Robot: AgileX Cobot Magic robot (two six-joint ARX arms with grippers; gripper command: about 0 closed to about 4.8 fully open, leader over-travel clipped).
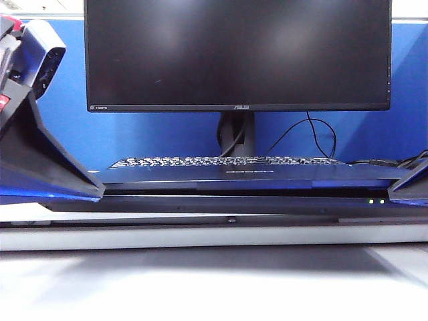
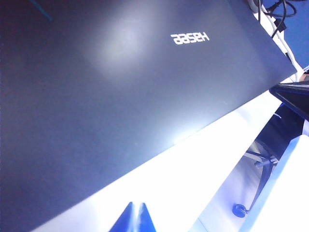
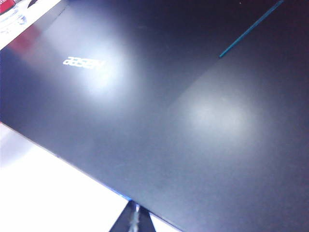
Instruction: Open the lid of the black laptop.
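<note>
The black laptop lies across the table, its front edge facing the exterior camera and two green lights on its base. The lid lies nearly flat with a thin dark seam under it. Both wrist views look across the lid's top, where white mirrored "Hasee" lettering shows. My left gripper is shut, its tips over the white table a short way from the lid's front edge. My right gripper is shut, with its tips touching that edge near the right corner.
A large black ASUS monitor on a stand rises behind the laptop, with a separate black keyboard at its foot. Black cables trail at the back right. White table stretches in front. A chair base shows below the table edge.
</note>
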